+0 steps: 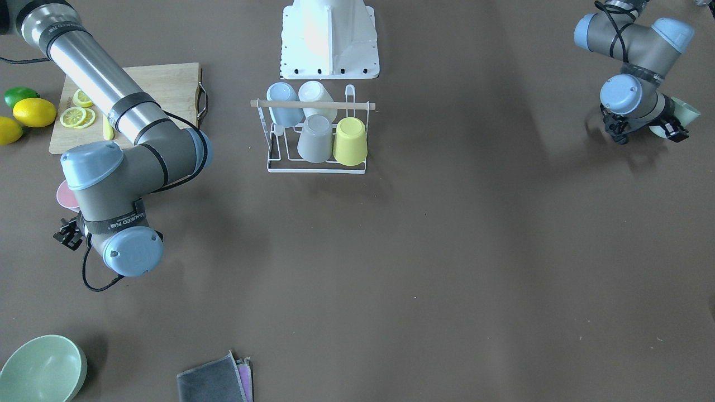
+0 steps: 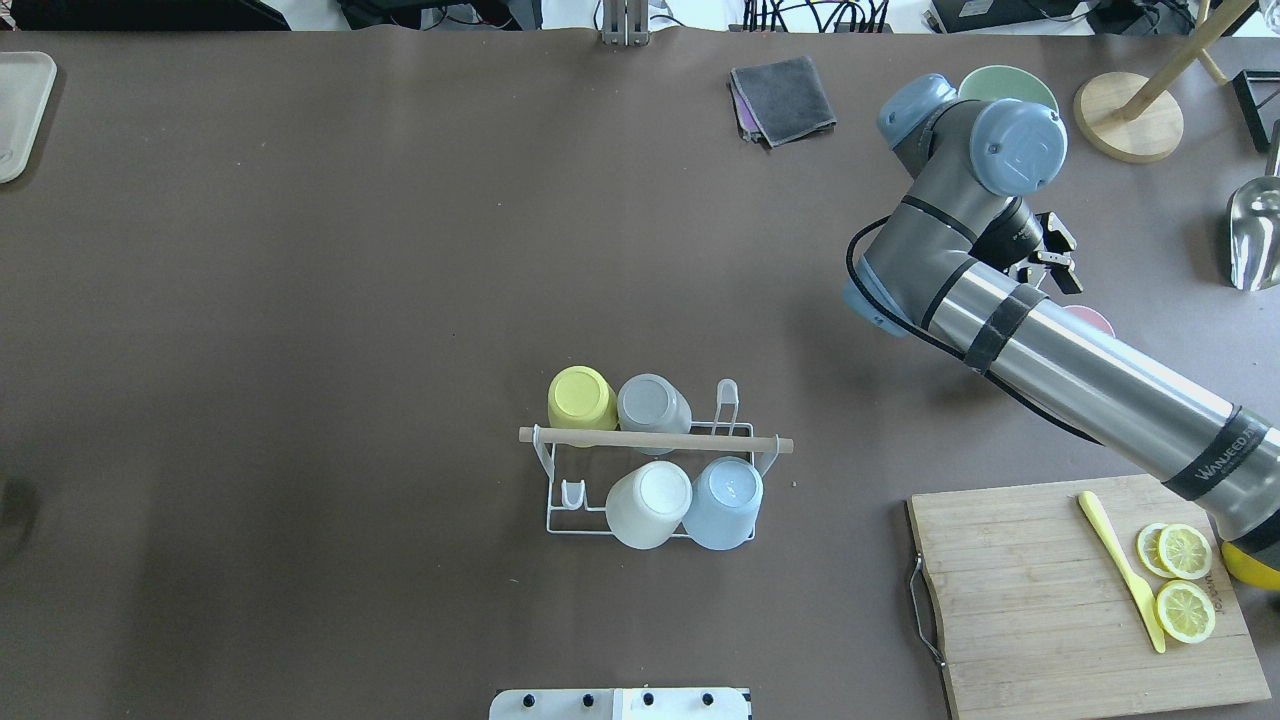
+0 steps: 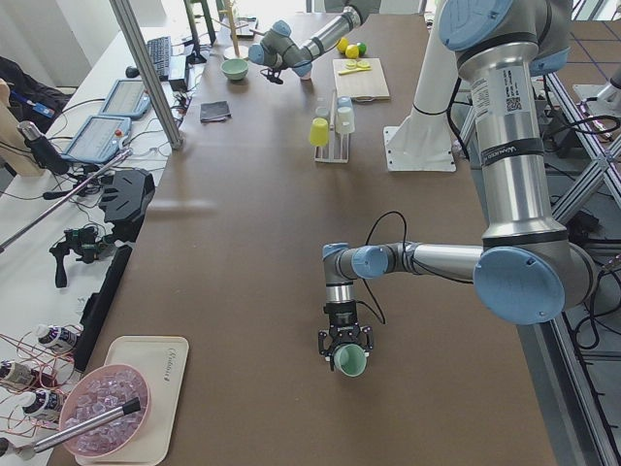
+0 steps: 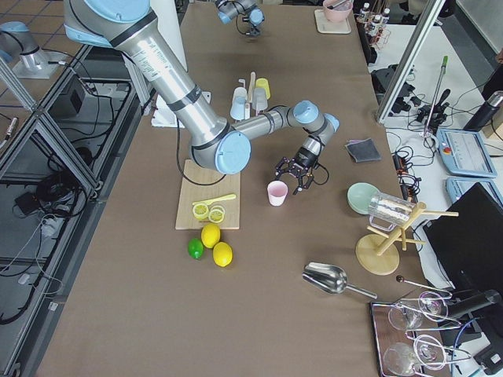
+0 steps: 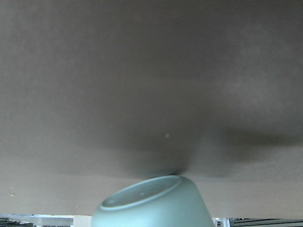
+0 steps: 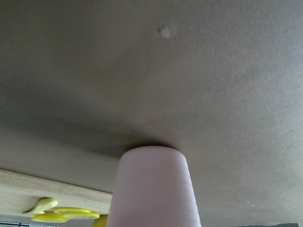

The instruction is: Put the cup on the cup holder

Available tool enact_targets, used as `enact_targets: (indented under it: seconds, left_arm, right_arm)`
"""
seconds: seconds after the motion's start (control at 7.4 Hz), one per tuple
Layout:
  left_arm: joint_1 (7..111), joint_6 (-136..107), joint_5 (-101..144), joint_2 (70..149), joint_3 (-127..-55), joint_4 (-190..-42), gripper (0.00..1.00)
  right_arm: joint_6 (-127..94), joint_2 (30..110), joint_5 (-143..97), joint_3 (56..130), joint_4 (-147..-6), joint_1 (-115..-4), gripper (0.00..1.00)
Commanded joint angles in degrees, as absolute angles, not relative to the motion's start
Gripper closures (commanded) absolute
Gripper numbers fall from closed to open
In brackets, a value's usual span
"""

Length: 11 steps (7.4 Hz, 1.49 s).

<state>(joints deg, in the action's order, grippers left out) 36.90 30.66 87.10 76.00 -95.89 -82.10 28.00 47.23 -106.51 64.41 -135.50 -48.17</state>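
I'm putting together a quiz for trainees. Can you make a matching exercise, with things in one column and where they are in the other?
Things:
1. yellow cup
2. pink cup
3. lemon slices
4. green cup

Places:
A. on the cutting board
B. at the left gripper
C. upside down on the cup holder
D. on the table by the right gripper

Pairs: 1-C, 2-D, 3-A, 4-B

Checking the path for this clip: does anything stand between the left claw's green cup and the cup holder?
Nothing visible: only bare table lies between the green cup in the left claw and the cup holder.
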Motion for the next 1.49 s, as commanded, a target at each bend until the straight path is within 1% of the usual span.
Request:
enact_targets:
  seconds: [0.0,0.14,0.27,0.41,0.54,0.68,0.95,1.08,1.35]
  left_arm:
    - [37.0,30.9,87.1,75.9,-95.9,-82.6,0.28]
    - [37.0,31.1,87.2,75.7,-96.1,-82.7,0.40]
    - [37.7,31.2,87.2,75.5,-96.8,-82.8,0.46]
    - [38.7,31.9,87.3,75.4,-98.9,-82.8,0.47]
    - [42.2,32.1,87.3,75.8,-100.2,-82.7,0.47]
    - [46.3,32.0,87.3,76.7,-100.9,-82.7,0.47]
    - [52.4,32.0,89.4,82.6,-101.2,-82.5,0.47]
    - [53.9,31.7,91.6,86.0,-101.9,-82.0,0.47]
    - [54.8,31.1,91.6,90.2,-104.1,-82.0,0.47]
  right_arm:
    - [28.0,46.2,-107.0,63.0,-135.9,-47.9,0.01]
    - [28.0,46.3,-106.6,62.9,-135.9,-46.5,0.01]
    - [28.1,46.8,-106.3,62.9,-135.9,-46.2,0.01]
    - [28.2,46.9,-105.1,62.9,-135.9,-45.9,0.01]
    - [28.2,46.9,-104.7,62.8,-136.0,-45.5,0.01]
    - [28.2,46.5,-103.9,60.7,-135.8,-45.5,0.01]
    - [28.0,46.4,-103.8,60.0,-135.8,-45.2,0.01]
    - [28.0,46.3,-103.7,59.6,-135.8,-45.2,0.01]
    - [27.9,46.2,-103.7,59.2,-135.9,-45.1,0.01]
